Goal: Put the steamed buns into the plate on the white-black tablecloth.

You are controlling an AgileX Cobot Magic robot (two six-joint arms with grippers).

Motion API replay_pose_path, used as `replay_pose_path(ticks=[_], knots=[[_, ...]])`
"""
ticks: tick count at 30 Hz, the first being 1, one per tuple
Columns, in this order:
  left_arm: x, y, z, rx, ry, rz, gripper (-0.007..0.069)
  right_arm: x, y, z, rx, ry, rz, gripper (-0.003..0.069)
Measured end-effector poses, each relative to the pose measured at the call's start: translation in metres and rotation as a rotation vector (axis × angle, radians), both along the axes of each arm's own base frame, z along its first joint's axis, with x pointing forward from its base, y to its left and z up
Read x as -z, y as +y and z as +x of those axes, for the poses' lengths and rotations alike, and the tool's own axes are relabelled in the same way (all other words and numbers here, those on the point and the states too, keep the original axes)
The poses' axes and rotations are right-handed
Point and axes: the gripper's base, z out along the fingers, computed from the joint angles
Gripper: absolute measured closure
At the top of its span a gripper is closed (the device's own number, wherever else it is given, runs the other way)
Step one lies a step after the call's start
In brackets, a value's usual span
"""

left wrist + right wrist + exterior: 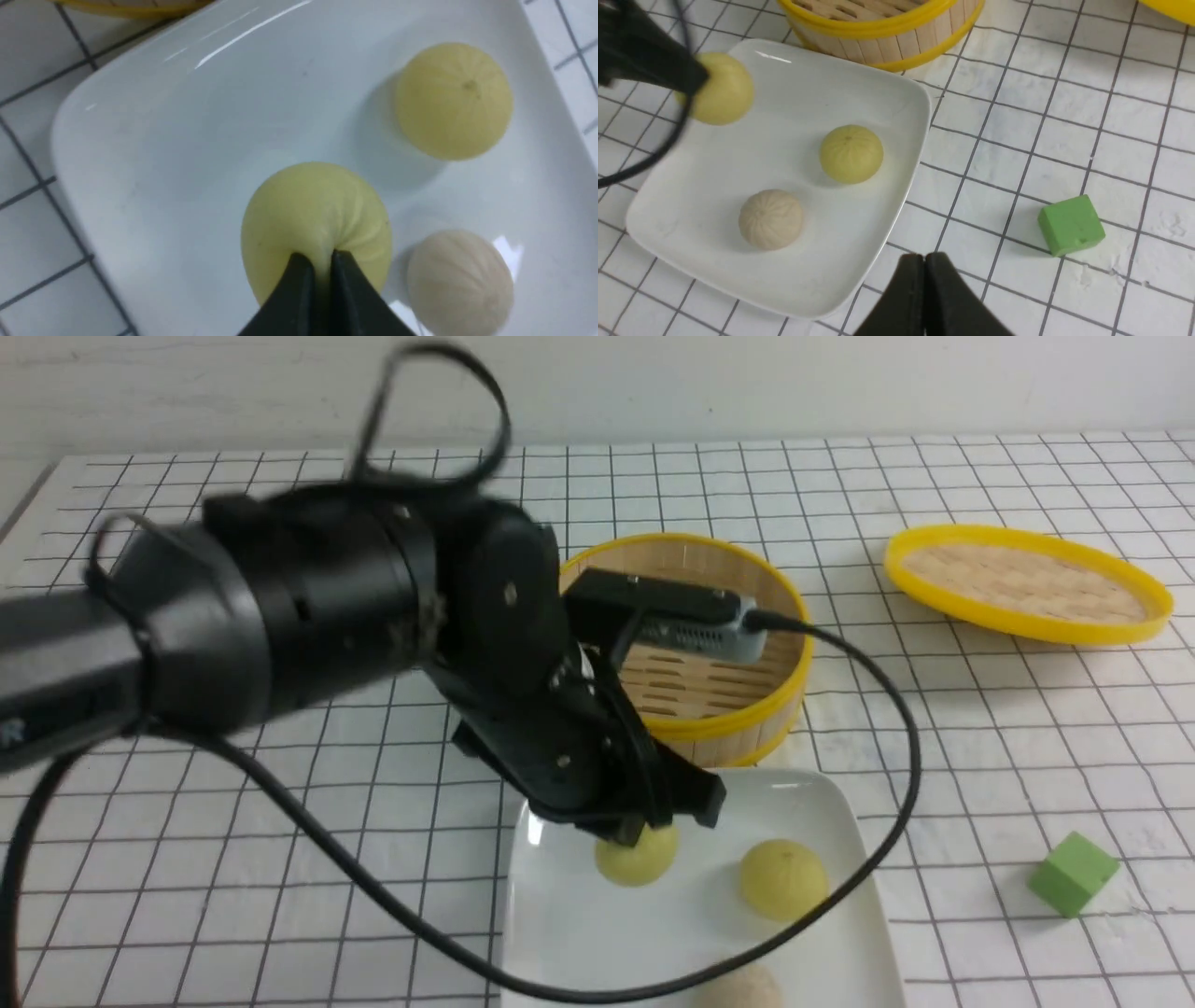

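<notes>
The white square plate (579,933) lies on the white-black tablecloth (280,784). My left gripper (644,831) is shut on the pleated top of a pale yellow steamed bun (638,861) and holds it low over the plate's far left part; the pinch shows in the left wrist view (320,261). A second yellow bun (782,879) and a beige-white bun (742,989) rest in the plate. My right gripper (923,261) is shut and empty over the cloth beside the plate's edge (896,219); it is out of the front view.
The round yellow-rimmed bamboo steamer basket (709,644) stands just behind the plate, with nothing visible in it. Its flat woven lid (1027,581) lies at the back right. A green cube (1072,874) sits right of the plate. The left arm's cable (896,784) loops over the plate.
</notes>
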Motion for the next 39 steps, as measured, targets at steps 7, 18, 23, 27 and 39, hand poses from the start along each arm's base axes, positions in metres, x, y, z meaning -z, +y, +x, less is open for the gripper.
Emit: replay_pose_path(ticks=[7, 18, 23, 27, 39], knots=[[0.024, -0.004, 0.007, -0.052, -0.018, -0.026, 0.0400, -0.003, -0.017, -0.076, 0.159, -0.245, -0.029, 0.0647], [0.012, -0.001, 0.005, -0.047, -0.051, -0.043, 0.0279, 0.065, -0.027, -0.068, 0.330, -0.572, 0.097, 0.0647], [0.009, 0.002, 0.003, -0.032, -0.055, -0.015, 0.0429, 0.067, -0.027, -0.064, 0.340, -0.599, 0.128, 0.0647], [0.009, 0.004, 0.003, -0.024, -0.056, 0.004, 0.0575, 0.066, -0.028, -0.064, 0.345, -0.617, 0.119, 0.0646], [0.011, 0.005, 0.001, -0.020, -0.037, 0.023, 0.0622, 0.066, -0.028, -0.064, 0.346, -0.615, 0.116, 0.0631]])
